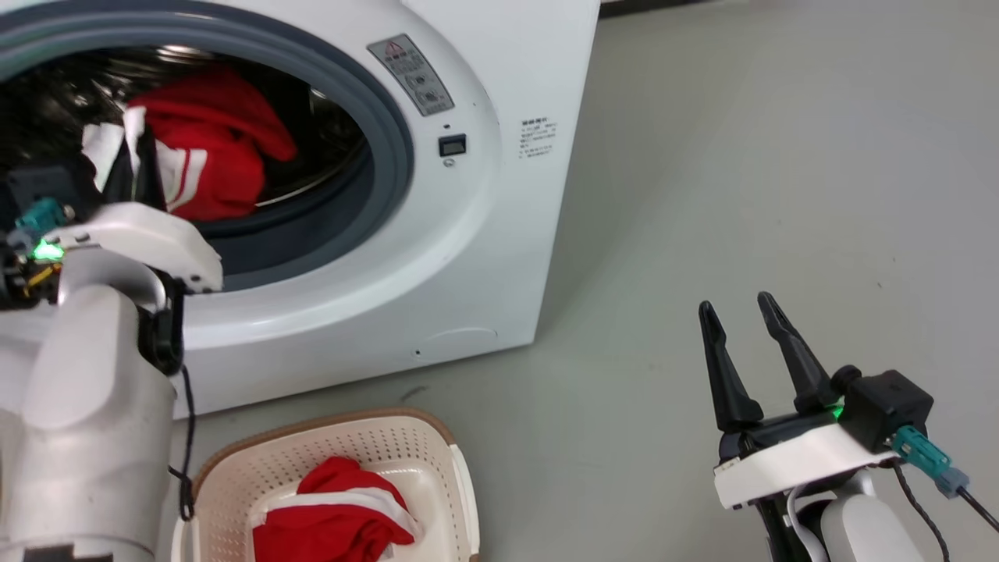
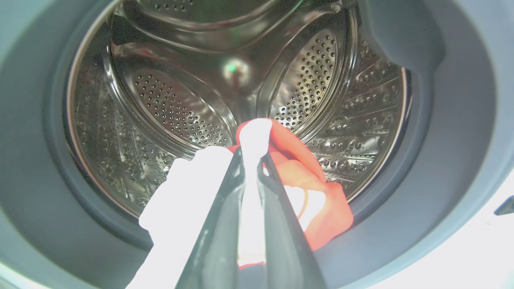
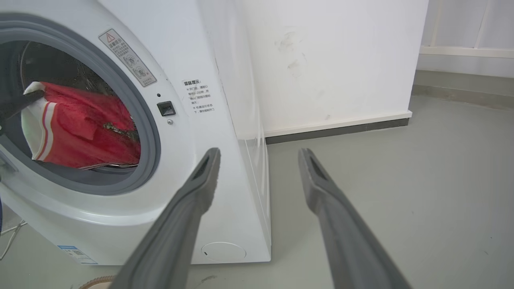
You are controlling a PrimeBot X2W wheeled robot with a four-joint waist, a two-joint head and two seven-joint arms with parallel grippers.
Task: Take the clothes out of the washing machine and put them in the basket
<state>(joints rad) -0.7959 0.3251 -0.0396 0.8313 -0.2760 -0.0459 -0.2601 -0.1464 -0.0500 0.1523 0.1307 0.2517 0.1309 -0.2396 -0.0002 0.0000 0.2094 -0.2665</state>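
Observation:
The washing machine (image 1: 468,234) stands open, its steel drum (image 2: 180,104) in the left wrist view. Red clothes with white stripes (image 1: 215,148) hang lifted at the porthole. My left gripper (image 2: 251,154) is shut on a white fold of this garment (image 2: 309,176), inside the grey door seal (image 1: 390,156). From the right wrist, the same garment (image 3: 88,128) shows pulled up toward the left. Another red and white garment (image 1: 335,515) lies in the cream basket (image 1: 437,460) on the floor below the machine. My right gripper (image 1: 737,308) is open and holds nothing, well to the right over the floor.
Grey floor (image 1: 780,195) stretches to the right of the machine. A white wall with a dark skirting (image 3: 337,128) stands behind it. The basket's brown rim (image 3: 96,283) peeks in at the bottom of the right wrist view, close under the machine's front.

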